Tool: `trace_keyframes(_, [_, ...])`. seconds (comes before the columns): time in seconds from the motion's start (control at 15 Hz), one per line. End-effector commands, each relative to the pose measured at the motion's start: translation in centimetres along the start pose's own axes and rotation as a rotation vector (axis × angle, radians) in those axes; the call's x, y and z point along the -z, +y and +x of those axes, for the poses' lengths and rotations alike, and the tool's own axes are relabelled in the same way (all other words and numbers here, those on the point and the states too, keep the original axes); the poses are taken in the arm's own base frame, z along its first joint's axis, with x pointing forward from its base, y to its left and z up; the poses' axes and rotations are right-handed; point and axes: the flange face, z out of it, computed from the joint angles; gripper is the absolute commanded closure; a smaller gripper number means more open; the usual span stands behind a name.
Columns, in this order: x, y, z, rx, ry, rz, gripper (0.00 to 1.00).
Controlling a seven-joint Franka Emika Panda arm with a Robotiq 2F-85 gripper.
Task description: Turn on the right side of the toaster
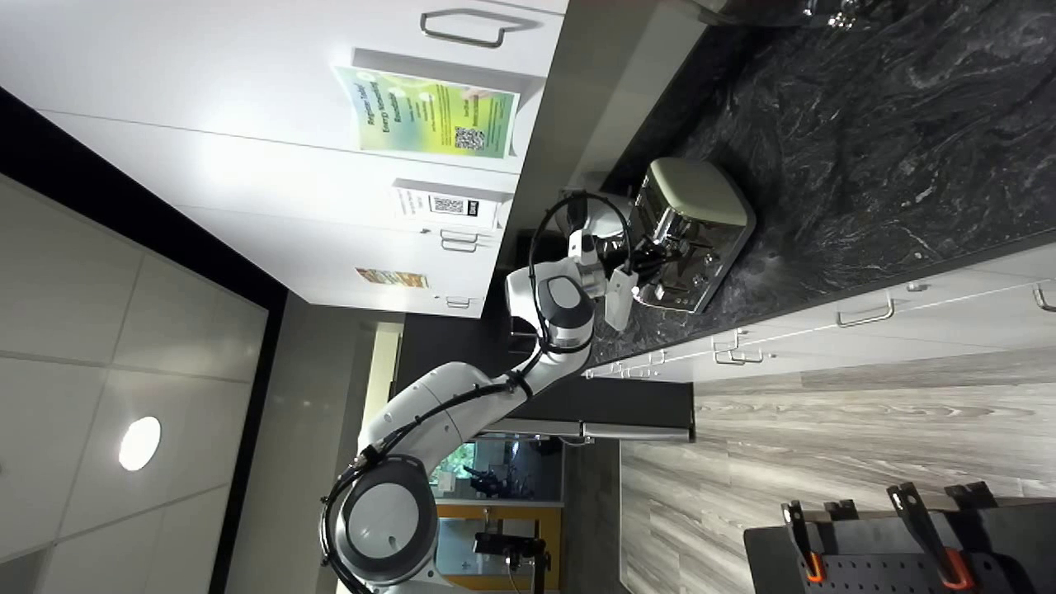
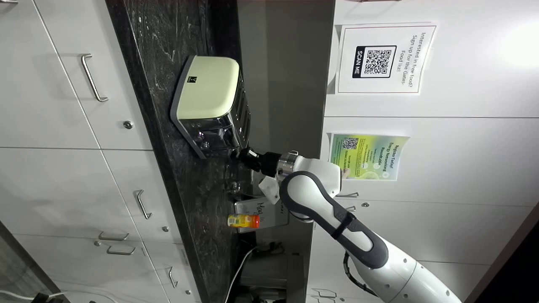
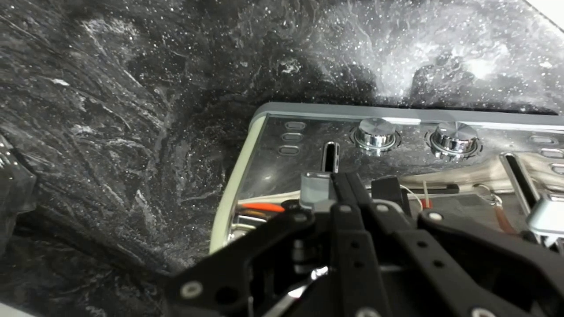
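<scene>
The cream-and-chrome toaster (image 2: 208, 88) is just sitting on the dark desk (image 2: 198, 189), upper left of centre in an exterior view and lower right in the wrist view. Fingers (image 3: 343, 189) look clenched together right beside the lever (image 3: 313, 190) mid-frame there, can't really tell if they're touching it

In both exterior views we count one toaster (image 2: 208, 87) and one robot arm (image 2: 358, 237); in the wrist view we count one gripper (image 3: 346, 176), two round knobs (image 3: 376, 130), two levers (image 3: 313, 188) and six small buttons (image 3: 292, 137), grouped three and three. In an exterior view we number three posted sheets (image 1: 433, 114) and one lit ceiling lamp (image 1: 140, 443). Also in an exterior view we find one red-capped container (image 2: 242, 221).
</scene>
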Motion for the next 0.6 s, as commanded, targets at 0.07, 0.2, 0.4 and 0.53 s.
trace_keyframes(0.07, [-0.9, 0.5, 1.0, -0.015, 0.024, -0.031, 1.00])
trace_keyframes(0.2, [-1.4, 0.6, 1.2, -0.022, 0.016, -0.035, 1.00])
trace_keyframes(0.4, [-2.3, 0.8, 1.3, -0.026, 0.003, -0.033, 1.00])
trace_keyframes(0.53, [-2.9, 0.8, 1.2, -0.029, -0.005, -0.030, 1.00])
